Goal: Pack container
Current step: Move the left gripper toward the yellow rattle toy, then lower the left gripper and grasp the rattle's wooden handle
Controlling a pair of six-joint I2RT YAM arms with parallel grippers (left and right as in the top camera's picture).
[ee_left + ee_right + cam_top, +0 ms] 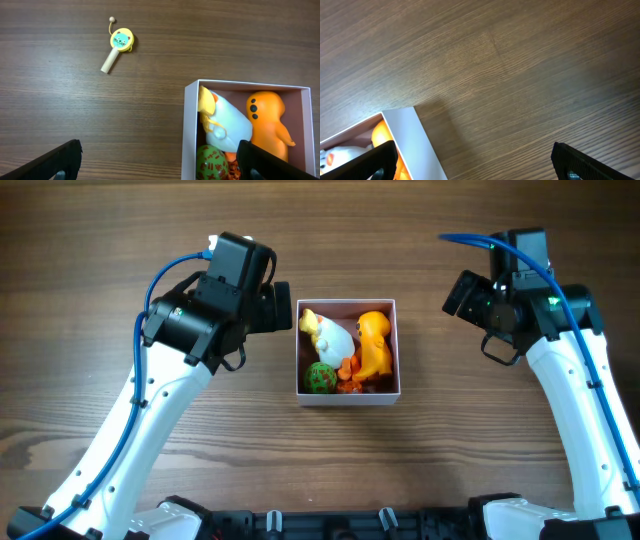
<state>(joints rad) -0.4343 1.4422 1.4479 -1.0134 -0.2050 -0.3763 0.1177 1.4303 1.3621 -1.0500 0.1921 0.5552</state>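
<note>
The container (348, 394), a small square box with white walls and a pink inside, stands mid-table. It holds a white bird toy (331, 335), an orange figure (375, 340), a green patterned ball (321, 377) and small orange bits. My left gripper (279, 308) hovers just left of the box's far-left corner, open and empty. In the left wrist view its fingers (160, 165) straddle the box's left wall (189, 130). My right gripper (462, 293) hovers to the right of the box, open and empty (475, 165), with the box corner (415, 142) at its left finger.
A small wooden rattle with a yellow and teal animal face (119, 42) lies on the table, left of and beyond the box in the left wrist view. It is hidden under the left arm in the overhead view. The table is dark wood.
</note>
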